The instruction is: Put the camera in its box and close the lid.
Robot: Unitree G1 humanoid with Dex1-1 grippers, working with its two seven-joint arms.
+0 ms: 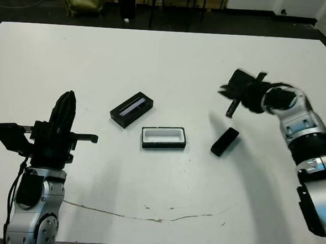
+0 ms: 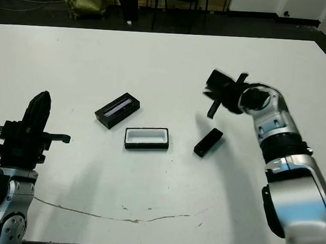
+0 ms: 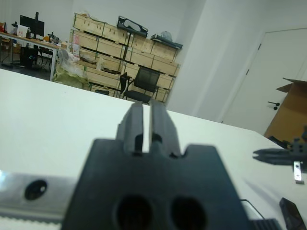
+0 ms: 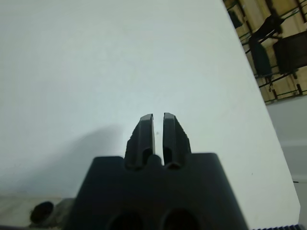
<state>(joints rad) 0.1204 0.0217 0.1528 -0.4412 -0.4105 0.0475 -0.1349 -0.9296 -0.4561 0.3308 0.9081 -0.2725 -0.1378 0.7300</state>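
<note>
The white desk [image 1: 172, 56] fills both head views and carries three small things near its middle. The left hand [image 1: 64, 111] stands over the near left part of the desk, empty, its fingers pressed nearly together; the left wrist view confirms only a thin slit between them. That view shows the room beyond: stacked wooden crates [image 3: 100, 45], a black chair [image 3: 144, 82] and a door [image 3: 276, 86]. The right hand [image 1: 231, 92] hangs above the right side of the desk, blurred in the head views, so its grip is hard to read there; the right wrist view shows its fingers narrow and holding nothing, over bare desk. The lid [image 1: 131, 109] lies left of centre, stripe up, angled. Just nearer and to its right sits the box [image 1: 163, 137], open, its white lining showing. The camera [image 1: 225, 141] lies flat on the desk right of the box, apart from it, below the right hand. Nothing lies between camera and box.
</note>
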